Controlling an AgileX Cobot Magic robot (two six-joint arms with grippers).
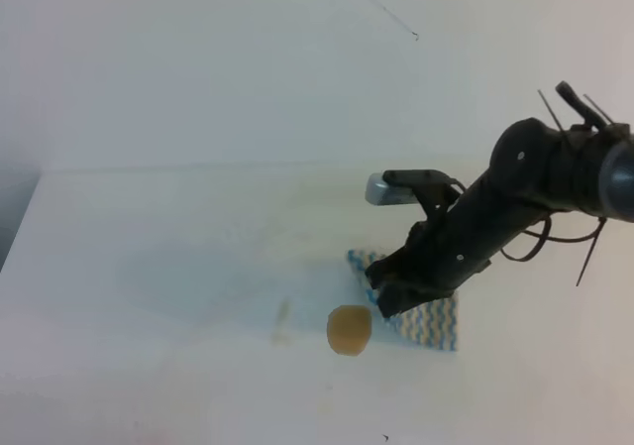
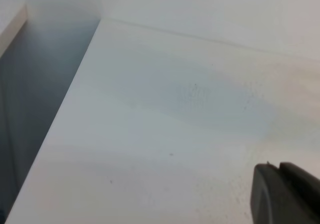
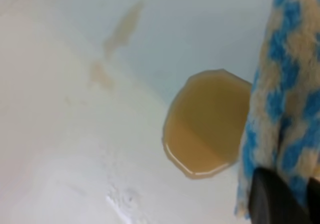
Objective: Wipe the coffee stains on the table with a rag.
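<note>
Left part of the table [image 1: 149,267]: bare white top, faint smudges; only a dark finger edge of the left gripper [image 2: 285,194] shows in its own wrist view, spread or pressed together cannot be told. Moving right, a pale beige streak [image 1: 282,318], then the round tan puddle [image 1: 350,329], wet-looking with a glossy rim, the two together being the coffee stains. Just right of the puddle lies the rag [image 1: 428,324], blue-and-white zigzag, thin and limp; in the right wrist view its edge hangs up beside the puddle, so it drapes rather than holds shape. The right gripper [image 1: 381,291] sits on the rag's left edge, jaws pressed together and, as far as the views show, pinching cloth there. Judgement: light, soft, absorbent, likely to bunch when dragged; a pinch at the near edge suits, letting the free part trail flat over the puddle.
</note>
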